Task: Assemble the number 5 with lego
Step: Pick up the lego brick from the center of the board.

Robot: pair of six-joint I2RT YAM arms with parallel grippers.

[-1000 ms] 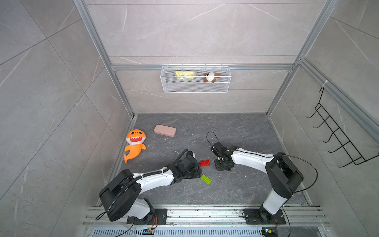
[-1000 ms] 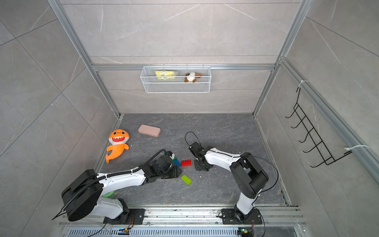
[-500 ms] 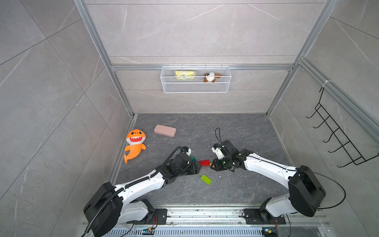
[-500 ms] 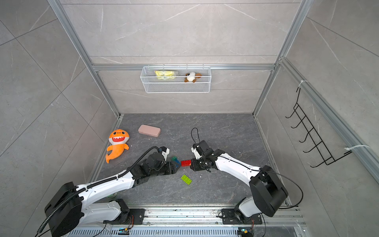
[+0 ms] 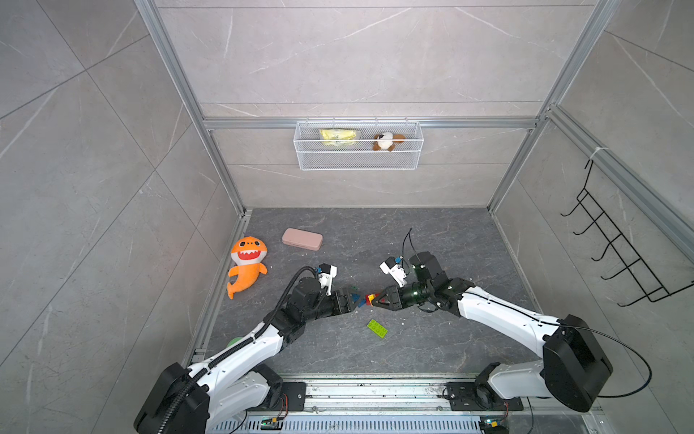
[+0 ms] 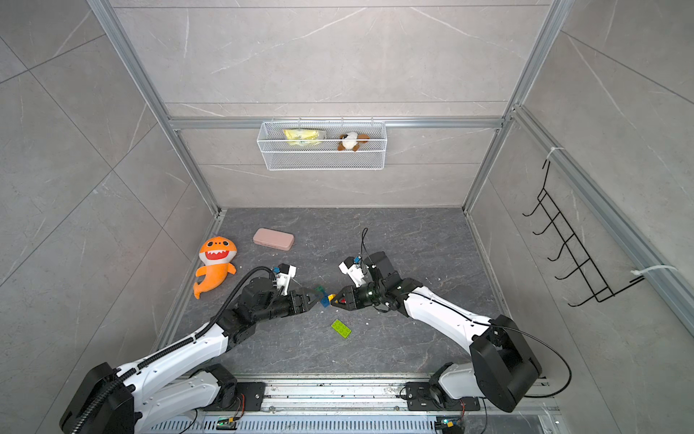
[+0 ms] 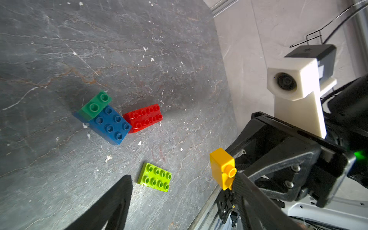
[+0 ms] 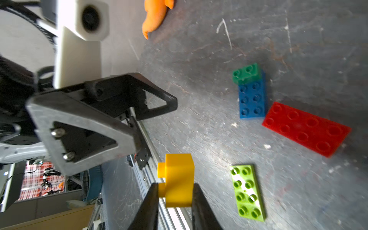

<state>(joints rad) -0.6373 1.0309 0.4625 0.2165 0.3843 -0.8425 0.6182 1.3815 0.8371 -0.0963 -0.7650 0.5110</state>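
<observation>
A robot lab's test cell. Grey stone-look panels (image 5: pixel 338 56) in an aluminium frame (image 5: pixel 221 169) box in a dark slate bench (image 5: pixel 375 233). Two arms (image 5: pixel 240 349) are bolted to a rail (image 5: pixel 375 390) behind the left tool (image 5: pixel 356 298) and right tool (image 5: pixel 375 300). A wire basket (image 5: pixel 356 161) hangs far ahead of them. A hook rack (image 5: pixel 616 255) is out beyond the right tool.

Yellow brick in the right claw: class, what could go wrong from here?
1. The right claw pinches the yellow brick only at one end, against a stud; it may twist or drop.
2. The open left claw sits very close opposite; the two could collide.
</observation>
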